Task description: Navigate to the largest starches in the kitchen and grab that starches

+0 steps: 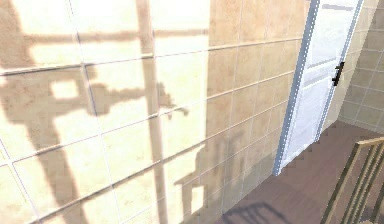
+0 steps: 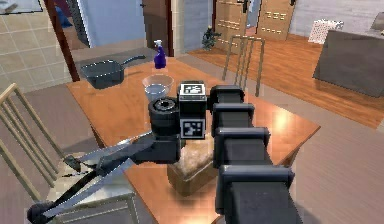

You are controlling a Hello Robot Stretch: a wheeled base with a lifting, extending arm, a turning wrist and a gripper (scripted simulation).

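In the arm side view the dark arm [image 2: 245, 165] rises from the bottom edge over a wooden table [image 2: 120, 105]. Two white marker squares [image 2: 192, 110] stand at its end. Left of them is the gripper's dark body, and its thin fingers slant down toward the lower left corner, where the gripper [image 2: 45, 207] ends over a pale grey surface beside the table. I cannot tell whether it holds anything. A tan lumpy thing [image 2: 188, 166] lies on the table just under the arm, partly hidden by it.
On the table stand a dark pan [image 2: 105, 70], a blue spray bottle [image 2: 158, 52] and a glass bowl [image 2: 157, 84]. Wooden chairs [image 2: 20, 120] [image 2: 245, 55] flank it, with a dark sofa [image 2: 350, 60] beyond. Ahead is a tiled wall [image 1: 120, 110], a white door [image 1: 320, 70] and a chair [image 1: 362, 185].
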